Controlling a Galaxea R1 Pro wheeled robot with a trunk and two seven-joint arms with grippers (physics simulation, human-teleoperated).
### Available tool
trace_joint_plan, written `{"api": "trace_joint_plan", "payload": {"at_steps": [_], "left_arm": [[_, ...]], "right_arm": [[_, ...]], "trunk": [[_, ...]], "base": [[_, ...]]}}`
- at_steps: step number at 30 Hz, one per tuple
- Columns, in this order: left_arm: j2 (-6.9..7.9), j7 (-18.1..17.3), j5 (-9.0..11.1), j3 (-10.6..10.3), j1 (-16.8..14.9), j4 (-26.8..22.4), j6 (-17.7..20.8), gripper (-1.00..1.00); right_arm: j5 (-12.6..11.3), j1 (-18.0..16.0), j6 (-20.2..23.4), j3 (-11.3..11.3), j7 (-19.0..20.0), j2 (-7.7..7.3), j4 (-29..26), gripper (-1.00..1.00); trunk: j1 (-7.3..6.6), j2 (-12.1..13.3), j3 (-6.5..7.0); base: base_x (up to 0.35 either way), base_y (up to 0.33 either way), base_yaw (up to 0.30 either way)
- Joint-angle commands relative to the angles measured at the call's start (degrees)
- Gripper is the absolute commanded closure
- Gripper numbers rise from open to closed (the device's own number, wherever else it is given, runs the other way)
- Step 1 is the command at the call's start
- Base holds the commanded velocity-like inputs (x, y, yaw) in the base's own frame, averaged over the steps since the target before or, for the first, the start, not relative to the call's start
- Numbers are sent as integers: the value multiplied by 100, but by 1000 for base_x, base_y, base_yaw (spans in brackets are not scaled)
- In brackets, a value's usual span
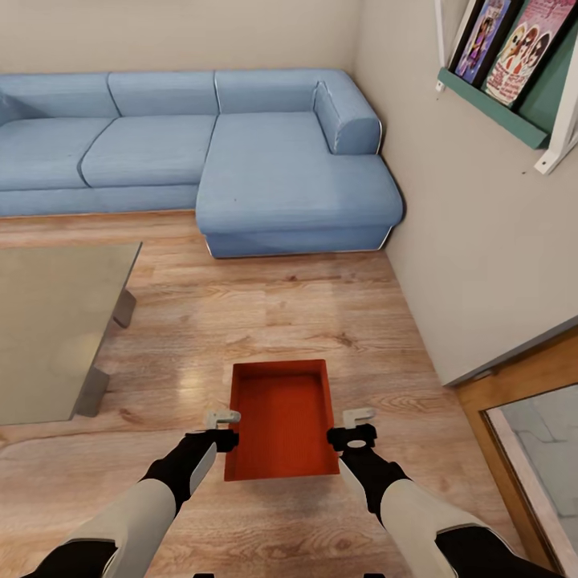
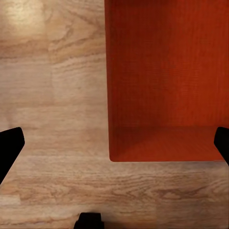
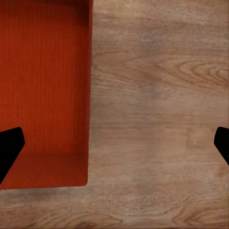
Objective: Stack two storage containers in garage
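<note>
- One red-orange storage container [image 1: 281, 417] is sitting on the light wood-plank floor [image 1: 281, 313] of the living room, open side up, with its long sides running away from the robot.
- The container is lying between the two arms, in front of the blue corner sofa [image 1: 241, 160] and to the right of the glass-topped table [image 1: 56, 321].
- The left gripper [image 1: 223, 429] is hovering just beside the container's left wall, near its nearer corner, and its jaws are standing spread wide, pinching nothing.
- In the left wrist view the left gripper [image 2: 114, 143] is looking down on the container [image 2: 167, 81], one dark fingertip [image 2: 9, 148] showing over bare floor and the other over the container's side.
- The right gripper [image 1: 353, 428] is hanging just beside the container's right wall, and its jaws are likewise spread and holding nothing.
- In the right wrist view the right gripper [image 3: 114, 143] is facing the floor [image 3: 157, 114] with the container [image 3: 45, 90] beneath one fingertip.
- A shelf of picture books [image 1: 514, 56] is hanging on the right-hand wall.
</note>
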Motion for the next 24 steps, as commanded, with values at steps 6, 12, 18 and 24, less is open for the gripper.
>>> {"api": "trace_joint_plan", "payload": {"at_steps": [6, 12, 18, 24], "left_arm": [[-8, 14, 8, 22, 0, -3, 33, -100], [-9, 8, 10, 33, 0, -1, 33, -100], [-10, 7, 18, 43, 0, -2, 25, -100], [-5, 0, 19, 43, 0, -9, 24, -100]], "right_arm": [[51, -2, 53, 26, 33, 0, -23, -100], [48, -28, 48, 23, 43, 0, -33, -100], [43, -110, 32, 9, 171, 0, -42, -100], [50, -116, -10, 9, 265, 0, -51, -100]], "trunk": [[132, -244, -111], [264, -485, -219], [396, -725, -327], [528, -966, -434]], "base": [[0, 0, 0], [0, 0, 0], [0, 0, 0], [0, 0, 0]]}}
